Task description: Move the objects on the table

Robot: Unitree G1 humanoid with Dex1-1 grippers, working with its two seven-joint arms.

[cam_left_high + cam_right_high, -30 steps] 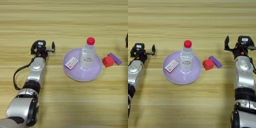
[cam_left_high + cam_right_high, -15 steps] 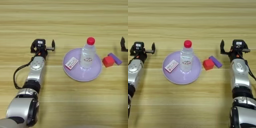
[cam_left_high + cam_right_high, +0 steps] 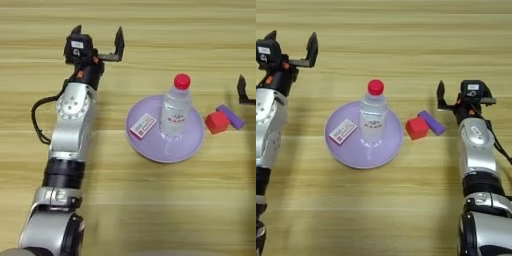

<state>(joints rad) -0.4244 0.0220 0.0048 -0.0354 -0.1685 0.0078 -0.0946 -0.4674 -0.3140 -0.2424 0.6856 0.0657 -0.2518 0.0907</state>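
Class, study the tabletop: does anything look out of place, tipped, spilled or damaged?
Nothing stands out. The water bottle stands upright on the lilac plate beside a small card; the red cube and purple block sit together just right of the plate. No spill shows.

Near mid-bench (image 3: pixel 406 210), a plate (image 3: pixel 351 150) carrying an upright bottle (image 3: pixel 373 117) on its right half and a small card (image 3: pixel 342 132) lying flat on its left half. Just right of the plate, a cube (image 3: pixel 417 128) touching a block (image 3: pixel 431 122) on its far right side. Left tool (image 3: pixel 97 42) far left and behind the plate, fingers spread; right tool (image 3: pixel 463 97) just right of the block.
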